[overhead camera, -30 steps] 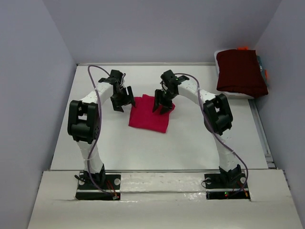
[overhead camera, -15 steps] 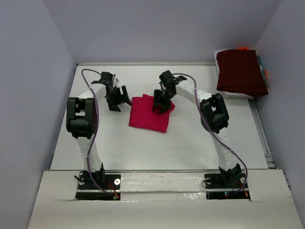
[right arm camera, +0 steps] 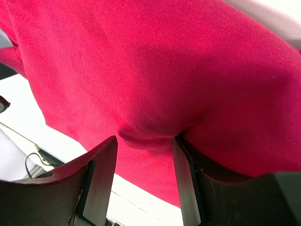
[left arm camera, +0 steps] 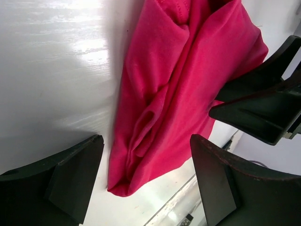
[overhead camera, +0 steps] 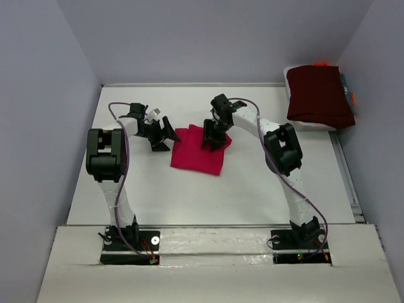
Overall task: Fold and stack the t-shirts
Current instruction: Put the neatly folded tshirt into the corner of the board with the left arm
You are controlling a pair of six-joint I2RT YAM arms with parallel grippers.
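Observation:
A bright pink t-shirt (overhead camera: 197, 151) lies folded on the white table (overhead camera: 252, 183). My left gripper (overhead camera: 166, 134) stands open just off its left edge, touching nothing. In the left wrist view the wide-apart fingers (left arm camera: 70, 179) frame the shirt's rumpled near corner (left arm camera: 141, 155), with the left gripper (left arm camera: 146, 141) above it. My right gripper (overhead camera: 213, 139) is on the shirt's far right corner. Its half-spread fingertips (right arm camera: 101, 165) press into the cloth (right arm camera: 155, 61), and a small pucker sits between them at the gripper (right arm camera: 146, 141). A dark maroon folded t-shirt (overhead camera: 317, 95) rests at the back right.
The maroon shirt sits on a white tray (overhead camera: 315, 125) at the table's right back edge. Grey walls close in the table at the left, back and right. The right arm's fingers (left arm camera: 263, 99) show beyond the pink shirt in the left wrist view.
My left gripper drew a little left, then turned and came back with its fingers toward the shirt's left edge, opening slightly wider. The right gripper and the shirt stayed put.

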